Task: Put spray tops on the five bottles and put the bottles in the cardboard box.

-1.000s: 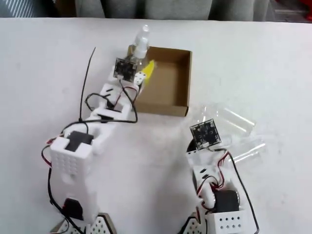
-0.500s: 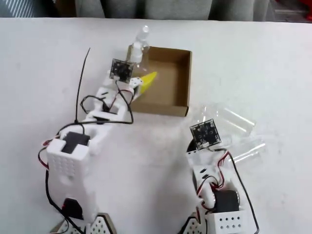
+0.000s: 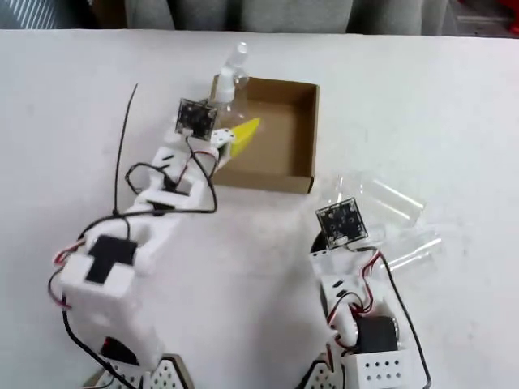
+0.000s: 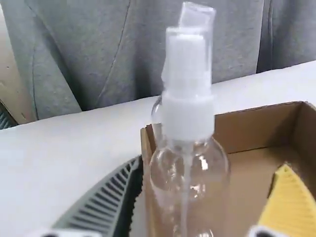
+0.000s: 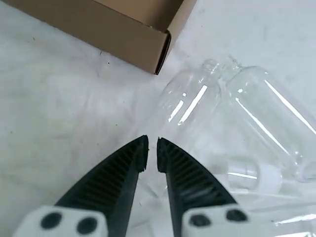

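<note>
Your white table (image 3: pixel 422 89) runs to a far edge, and grey cloth (image 4: pixel 98 49) hangs behind it. The cardboard box (image 3: pixel 280 177) sits open on the table, nearer the far edge than the near one. Two bottles stand upright at the box's far-left corner with their white spray tops (image 4: pixel 187 94) on.

Your left hand (image 4: pixel 213 165) is spread around the nearer bottle. The grey finger (image 4: pixel 103 207) is on one side and the yellow finger (image 4: pixel 289 202) is over the box floor on the other, and neither presses the bottle.

Your right hand (image 5: pixel 151 148) has its black fingers almost pressed together, pinching nothing. It hangs low over the table, off the box's near-right corner. Beside it, two uncapped clear bottles (image 5: pixel 190 106) (image 5: pixel 269 111) lie on their sides, touching each other.
</note>
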Tool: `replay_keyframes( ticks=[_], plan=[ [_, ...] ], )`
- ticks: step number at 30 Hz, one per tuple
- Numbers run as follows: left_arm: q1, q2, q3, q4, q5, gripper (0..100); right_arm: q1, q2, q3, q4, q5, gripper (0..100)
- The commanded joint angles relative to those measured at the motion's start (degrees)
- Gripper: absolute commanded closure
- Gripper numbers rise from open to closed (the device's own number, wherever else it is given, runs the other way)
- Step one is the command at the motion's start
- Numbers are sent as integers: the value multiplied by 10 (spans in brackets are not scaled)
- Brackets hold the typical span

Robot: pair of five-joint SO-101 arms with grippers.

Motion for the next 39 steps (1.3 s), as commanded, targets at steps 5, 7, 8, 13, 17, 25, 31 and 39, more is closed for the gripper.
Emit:
replay_keyframes(
  ticks=[5,7,8,13,17,25,31,39],
  plan=[
    [25,-228,114,132,0,613,7,-6,4,-15,6,978],
    [24,-293,144,171,0,643,6,-6,4,-15,6,978],
    [22,-327,155,196,0,683,5,-6,4,-15,6,978],
    [21,-486,164,373,0,993,4,-6,4,-15,6,978],
    [22,-596,164,514,0,868,6,-6,2,-14,6,978],
    [5,-738,94,867,-4,954,64,-6,-33,-12,7,975],
    [0,-738,169,853,0,976,125,-4,-84,-12,95,974],
    [-54,-738,312,747,0,976,262,36,-206,-12,265,974]
  ],
)
